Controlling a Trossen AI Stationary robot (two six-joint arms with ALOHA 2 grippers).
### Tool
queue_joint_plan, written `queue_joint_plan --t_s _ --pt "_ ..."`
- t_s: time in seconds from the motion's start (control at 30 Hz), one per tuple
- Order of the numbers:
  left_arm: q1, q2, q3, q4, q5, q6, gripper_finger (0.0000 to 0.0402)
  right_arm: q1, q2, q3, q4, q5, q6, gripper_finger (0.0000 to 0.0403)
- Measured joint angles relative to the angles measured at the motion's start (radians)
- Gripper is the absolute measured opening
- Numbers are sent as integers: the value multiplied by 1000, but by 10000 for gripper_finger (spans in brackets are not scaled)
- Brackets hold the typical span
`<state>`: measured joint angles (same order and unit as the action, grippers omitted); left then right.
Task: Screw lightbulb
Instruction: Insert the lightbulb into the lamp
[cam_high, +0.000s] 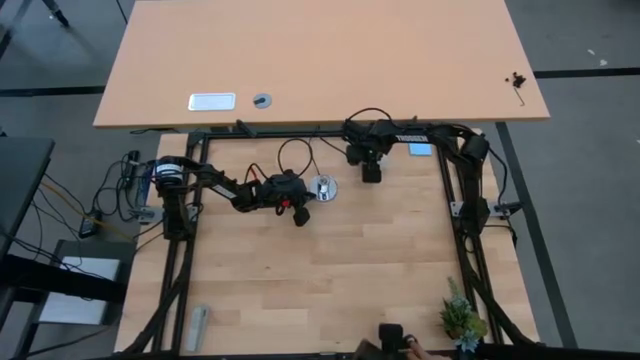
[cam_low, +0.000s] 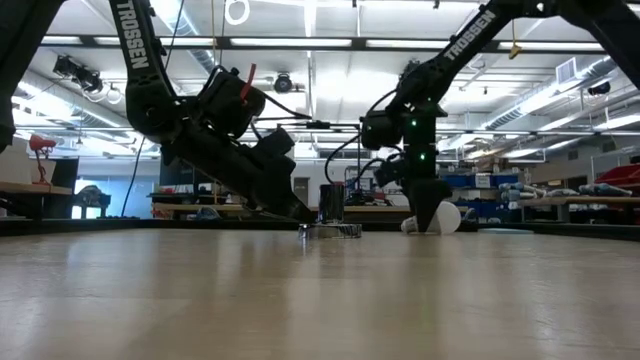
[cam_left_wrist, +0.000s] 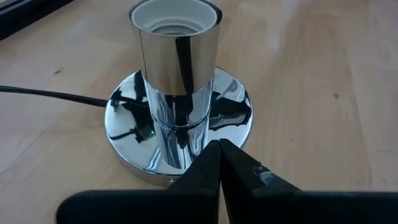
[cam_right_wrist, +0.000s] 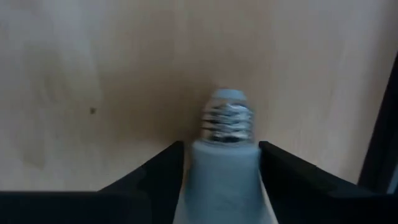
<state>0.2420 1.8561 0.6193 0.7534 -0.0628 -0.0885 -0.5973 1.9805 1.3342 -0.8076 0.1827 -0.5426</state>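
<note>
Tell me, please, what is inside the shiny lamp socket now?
The socket holds no bulb: only its white inner collar shows, and the bottom is hidden in shadow. The lightbulb lies apart, between the right gripper's fingers. The shut left gripper rests at the socket's base.

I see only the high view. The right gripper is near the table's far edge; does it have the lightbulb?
Observer: The lightbulb sits between the right gripper's fingers, threaded base pointing away from the wrist; whether they clamp it, I cannot tell.
Operator: Is the socket empty?
Observer: Yes, the socket base shows an open white mouth.
Operator: And the left gripper?
Observer: The left gripper is shut, its tips against the chrome foot.
</note>
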Motion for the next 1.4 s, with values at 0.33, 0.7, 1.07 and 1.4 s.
queue_joint_plan --t_s 0.33,0.7,1.07,1.4 --pt "-1 0 0 58 32 -20 13 70 -58 0 -56 2 38 145" --pt "-27 -80 0 97 105 -53 25 247 -145 -1 -104 -19 185 149" --pt "-87 -91 0 153 90 -78 99 477 -201 -1 -83 -20 357 151" --pt "-155 -91 73 79 164 -140 187 573 -201 -1 32 -21 448 152"
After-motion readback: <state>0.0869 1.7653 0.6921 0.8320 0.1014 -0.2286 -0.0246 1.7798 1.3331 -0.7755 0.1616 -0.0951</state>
